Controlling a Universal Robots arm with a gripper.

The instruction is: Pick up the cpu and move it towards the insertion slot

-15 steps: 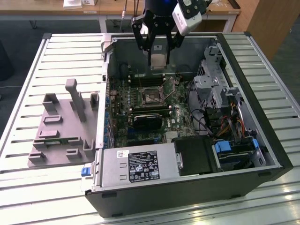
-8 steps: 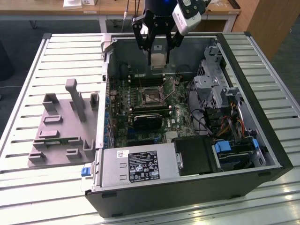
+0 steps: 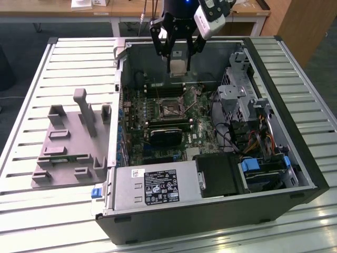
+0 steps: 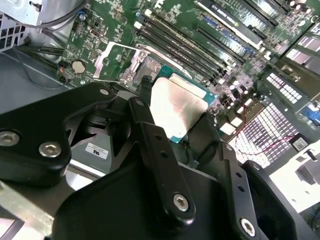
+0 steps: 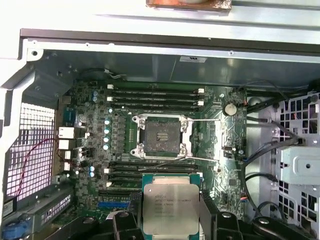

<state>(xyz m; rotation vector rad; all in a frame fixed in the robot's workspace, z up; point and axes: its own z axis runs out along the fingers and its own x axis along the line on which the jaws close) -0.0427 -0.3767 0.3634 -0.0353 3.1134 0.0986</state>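
Here the black gripper (image 3: 178, 52) is clamped on the flat silver square cpu (image 5: 170, 207), held above the silver-framed, dark-centred insertion slot (image 5: 161, 135).

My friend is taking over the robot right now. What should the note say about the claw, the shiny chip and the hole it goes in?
Gripper: jaws shut on the cpu, holding it in the air above the open computer case.
Cpu: already picked up; its silver top shows in both wrist views.
Insertion slot: on the green motherboard, open, with nothing in it.
Done: the pick-up.
Left: the chip is not in the slot yet; it is held high above it, still to be lowered.
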